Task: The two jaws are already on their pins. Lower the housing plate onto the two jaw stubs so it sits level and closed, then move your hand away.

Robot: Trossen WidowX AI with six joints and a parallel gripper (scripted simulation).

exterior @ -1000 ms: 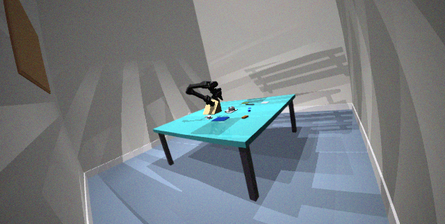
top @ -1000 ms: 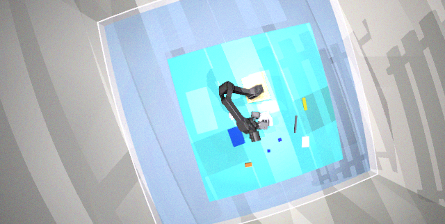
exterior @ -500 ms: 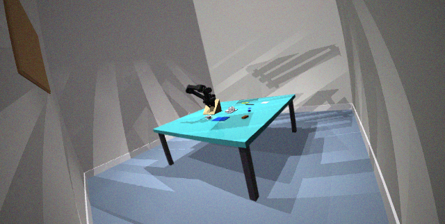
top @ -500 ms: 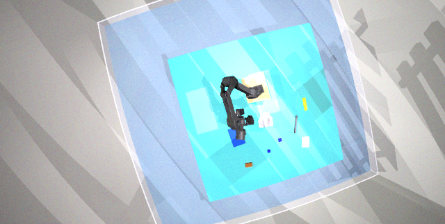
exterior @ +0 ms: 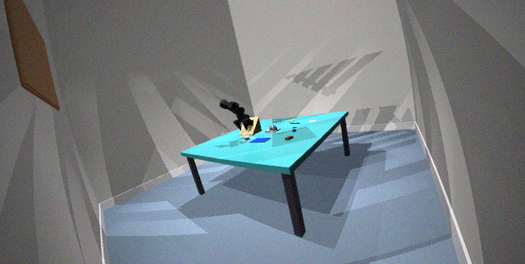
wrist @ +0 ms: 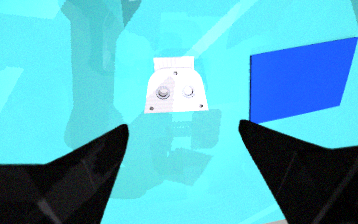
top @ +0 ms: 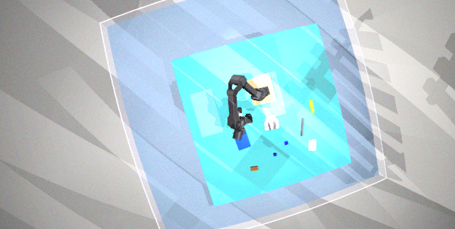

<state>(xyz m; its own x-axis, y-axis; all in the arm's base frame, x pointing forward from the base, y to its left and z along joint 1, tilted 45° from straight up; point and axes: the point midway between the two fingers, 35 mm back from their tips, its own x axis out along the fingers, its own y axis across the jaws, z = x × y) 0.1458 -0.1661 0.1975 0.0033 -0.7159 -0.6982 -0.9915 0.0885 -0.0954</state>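
Nearest, the hand [top: 244,114] [exterior: 242,125] [wrist: 184,126], spread wide, with nothing between the fingers. Just beyond the fingertips in the wrist view, the white housing plate [top: 240,114] [exterior: 246,138] [wrist: 176,102], not yet gripped, looking level above the table [top: 220,186] [exterior: 238,155] [wrist: 165,210], with two round holes side by side and small dark holes near the edge. Hard to tell whether resting directly on the table or on some support. Probably time to pick it up: centre the fingers over the plate, match their closing line to two opposite edges, descend straight, then close gently, for fear of tipping or twisting it. Keep clear of the blue sheet [top: 243,145] [exterior: 260,140] [wrist: 300,80], off to one side. Farther along, well apart from the plate, the white jaw assembly [top: 271,123] [exterior: 272,129], waiting for its cover. Once there, line up both holes with the stubs before lowering, keep the plate flat, ease down evenly to avoid jamming on one stub, release only when seated, and withdraw straight up.
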